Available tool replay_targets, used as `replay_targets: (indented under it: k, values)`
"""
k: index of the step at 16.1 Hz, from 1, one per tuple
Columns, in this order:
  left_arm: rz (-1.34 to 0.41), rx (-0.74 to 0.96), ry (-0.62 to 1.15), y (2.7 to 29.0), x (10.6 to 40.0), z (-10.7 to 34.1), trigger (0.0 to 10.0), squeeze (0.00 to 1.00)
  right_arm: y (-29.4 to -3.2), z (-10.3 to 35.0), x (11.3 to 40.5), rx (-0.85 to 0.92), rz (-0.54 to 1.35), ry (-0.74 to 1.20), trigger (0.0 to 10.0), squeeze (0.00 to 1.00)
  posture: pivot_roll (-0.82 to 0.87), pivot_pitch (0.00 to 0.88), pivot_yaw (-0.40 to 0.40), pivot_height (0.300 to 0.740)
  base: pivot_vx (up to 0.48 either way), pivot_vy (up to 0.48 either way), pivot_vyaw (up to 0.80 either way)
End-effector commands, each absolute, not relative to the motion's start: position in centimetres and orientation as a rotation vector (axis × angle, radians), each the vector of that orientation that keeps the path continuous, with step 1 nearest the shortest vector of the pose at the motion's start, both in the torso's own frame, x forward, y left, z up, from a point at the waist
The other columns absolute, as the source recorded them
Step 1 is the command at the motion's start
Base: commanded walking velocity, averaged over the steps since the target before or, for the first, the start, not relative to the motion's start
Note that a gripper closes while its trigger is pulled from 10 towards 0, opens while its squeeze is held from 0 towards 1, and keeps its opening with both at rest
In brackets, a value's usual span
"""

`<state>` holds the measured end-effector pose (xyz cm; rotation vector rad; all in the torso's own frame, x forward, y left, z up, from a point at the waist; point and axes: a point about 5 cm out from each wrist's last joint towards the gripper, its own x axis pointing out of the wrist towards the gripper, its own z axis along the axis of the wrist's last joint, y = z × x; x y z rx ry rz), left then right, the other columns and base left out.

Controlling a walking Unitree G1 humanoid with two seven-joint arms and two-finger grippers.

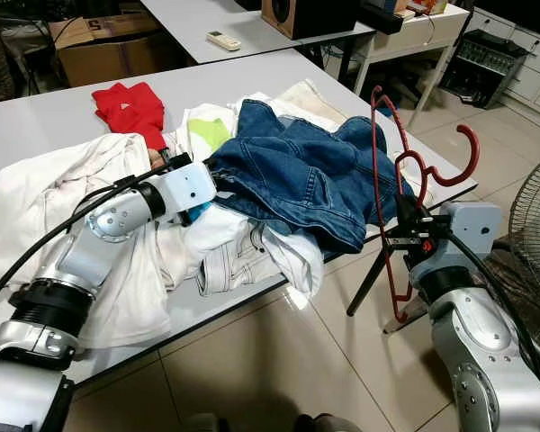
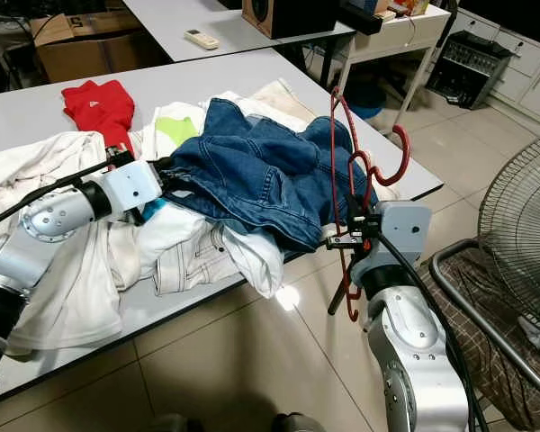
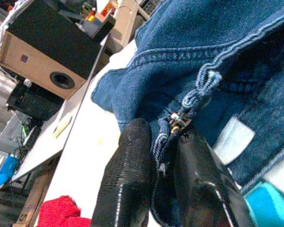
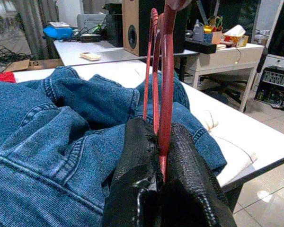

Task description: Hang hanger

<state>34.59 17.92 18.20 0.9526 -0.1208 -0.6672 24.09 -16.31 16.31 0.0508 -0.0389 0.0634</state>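
A red wire hanger stands upright at the table's right edge, its hook pointing right. My right gripper is shut on the hanger's middle, near the base of the hook; the right wrist view has the red wire pinched between the black fingers. Blue jeans lie crumpled in the middle of the table, one leg reaching the hanger. My left gripper is at the jeans' left edge, shut on a denim hem.
White clothes and a red garment lie on the grey table. A fan and a basket stand on the right. Behind are another table with a speaker, and a cardboard box.
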Motion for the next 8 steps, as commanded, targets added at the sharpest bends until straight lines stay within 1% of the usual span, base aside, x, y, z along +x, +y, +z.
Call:
replay_targets:
  k: [1,2,3,4,5,7,8]
  values:
    - [-0.679,0.928,-0.128,17.6,34.6,18.4,0.0,0.0,-16.7,16.7,24.4,0.043,0.044,-0.062,10.0,0.0,-0.01,0.04,-0.029,0.74,0.0,0.0,0.0]
    - [-0.666,0.846,-0.134,17.2,34.8,18.6,0.0,0.0,-16.7,16.7,24.4,0.045,0.045,-0.064,10.0,0.0,-0.01,0.041,-0.029,0.74,0.0,0.0,0.0]
    - [-0.66,0.809,-0.136,17.0,34.9,18.8,0.0,0.0,-16.7,16.7,24.4,0.046,0.045,-0.065,10.0,0.0,-0.01,0.041,-0.029,0.74,0.0,0.0,0.0]
    - [-0.611,0.608,-0.178,16.1,35.7,20.4,0.0,0.0,-16.6,16.8,24.4,0.055,0.048,-0.074,10.0,0.0,-0.01,0.039,-0.029,0.74,0.0,0.0,0.0]
    - [-0.596,0.533,-0.196,15.7,36.0,21.1,0.0,0.0,-16.6,16.9,24.4,0.06,0.049,-0.079,10.0,0.0,-0.01,0.039,-0.029,0.74,0.0,0.0,0.0]
    - [-0.545,0.314,-0.283,14.5,37.8,25.1,0.0,0.0,-16.5,17.2,24.7,0.073,0.052,-0.103,10.0,0.0,0.0,0.032,-0.026,0.74,0.0,0.0,0.0]
    - [-0.503,0.268,-0.356,14.5,38.9,28.1,0.0,0.0,-16.4,17.4,24.9,0.078,0.053,-0.116,10.0,0.0,0.0,0.019,-0.017,0.74,0.0,0.0,0.0]
